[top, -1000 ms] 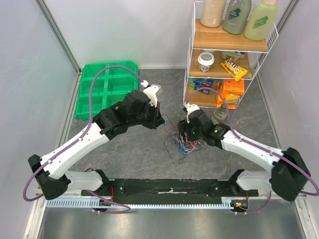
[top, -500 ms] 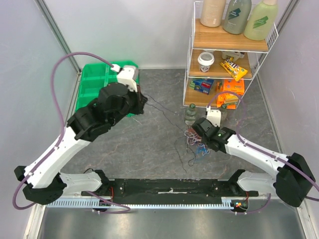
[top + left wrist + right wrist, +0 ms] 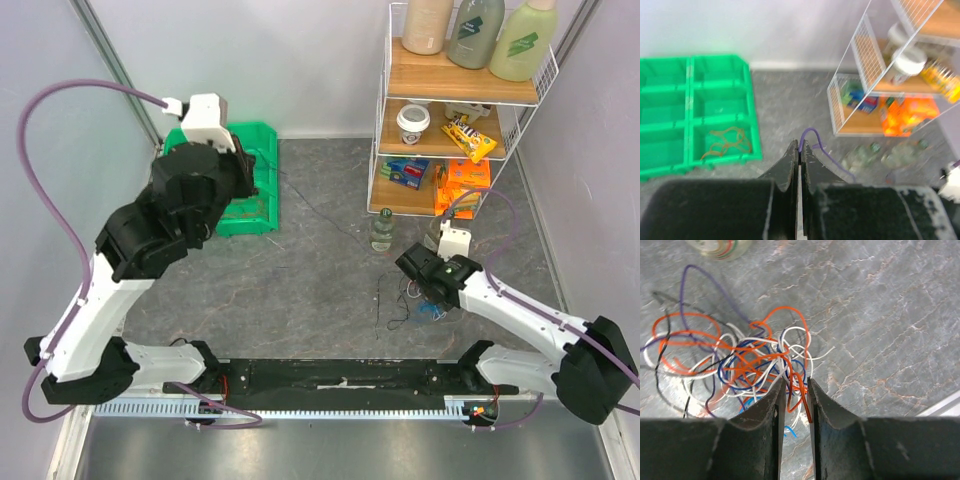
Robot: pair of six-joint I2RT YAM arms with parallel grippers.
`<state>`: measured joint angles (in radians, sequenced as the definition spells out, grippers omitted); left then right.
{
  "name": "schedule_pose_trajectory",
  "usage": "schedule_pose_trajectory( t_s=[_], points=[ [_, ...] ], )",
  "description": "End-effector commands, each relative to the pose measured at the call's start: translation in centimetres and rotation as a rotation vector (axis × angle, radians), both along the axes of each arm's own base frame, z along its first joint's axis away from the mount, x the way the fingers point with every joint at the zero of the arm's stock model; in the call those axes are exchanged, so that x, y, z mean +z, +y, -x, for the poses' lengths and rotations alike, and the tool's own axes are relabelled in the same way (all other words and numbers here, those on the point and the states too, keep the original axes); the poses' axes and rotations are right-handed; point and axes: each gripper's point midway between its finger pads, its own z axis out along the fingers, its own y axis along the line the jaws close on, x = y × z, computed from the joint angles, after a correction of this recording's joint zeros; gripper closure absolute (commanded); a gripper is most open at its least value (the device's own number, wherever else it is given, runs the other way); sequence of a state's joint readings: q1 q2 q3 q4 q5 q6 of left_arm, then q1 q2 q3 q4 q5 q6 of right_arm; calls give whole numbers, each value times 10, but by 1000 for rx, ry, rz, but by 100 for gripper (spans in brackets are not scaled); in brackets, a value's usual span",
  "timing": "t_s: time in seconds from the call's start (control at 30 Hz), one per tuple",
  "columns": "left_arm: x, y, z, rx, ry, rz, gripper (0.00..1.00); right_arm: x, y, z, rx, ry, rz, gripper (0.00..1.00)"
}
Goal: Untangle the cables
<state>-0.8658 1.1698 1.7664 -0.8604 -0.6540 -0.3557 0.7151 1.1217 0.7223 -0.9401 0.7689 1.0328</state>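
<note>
The cables form a loose tangle [image 3: 740, 360] of orange, white, blue, black and purple wire on the grey table, under my right gripper [image 3: 424, 296]. In the right wrist view my right gripper [image 3: 796, 385] stands narrowly open, with orange loops lying loose in the gap between its fingers. My left gripper [image 3: 801, 145] is shut on a single purple cable [image 3: 825, 152], which curls out of its tips. That gripper [image 3: 252, 188] is raised beside the green tray [image 3: 262, 222], and the thin cable [image 3: 320, 208] trails from it toward the tangle [image 3: 415, 310].
The green compartment tray [image 3: 752, 115] holds a small bunch of orange cables [image 3: 725, 142]. A wire shelf rack [image 3: 383, 150] with bottles, a cup and snacks stands at the back right. Two small bottles [image 3: 381, 230] stand on the table before it. A black wire [image 3: 380, 305] lies left of the tangle.
My left arm swung up and left to the green tray, drawing the purple cable out. My right gripper narrowed around orange loops and moved right and nearer, the tangle with it.
</note>
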Motion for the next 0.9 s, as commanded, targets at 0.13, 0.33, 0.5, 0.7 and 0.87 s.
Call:
schedule_pose_trajectory(
  t_s=[0.13,0.33,0.5,0.7,0.87],
  points=[
    [87,10,5,0,-164,112,98,-2,-25,-3,-133,-32,33,69],
    [63,0,4,-21,-110,122,98,2,-13,-7,-70,-65,-51,68],
    [61,-8,4,-52,-97,139,98,1,-10,-7,-53,-76,-75,67],
    [40,-24,5,-93,-33,175,98,-7,-3,-7,-14,-41,-89,67],
    [-35,-36,0,-90,101,91,98,-10,2,-7,12,-14,-101,67]
  ],
)
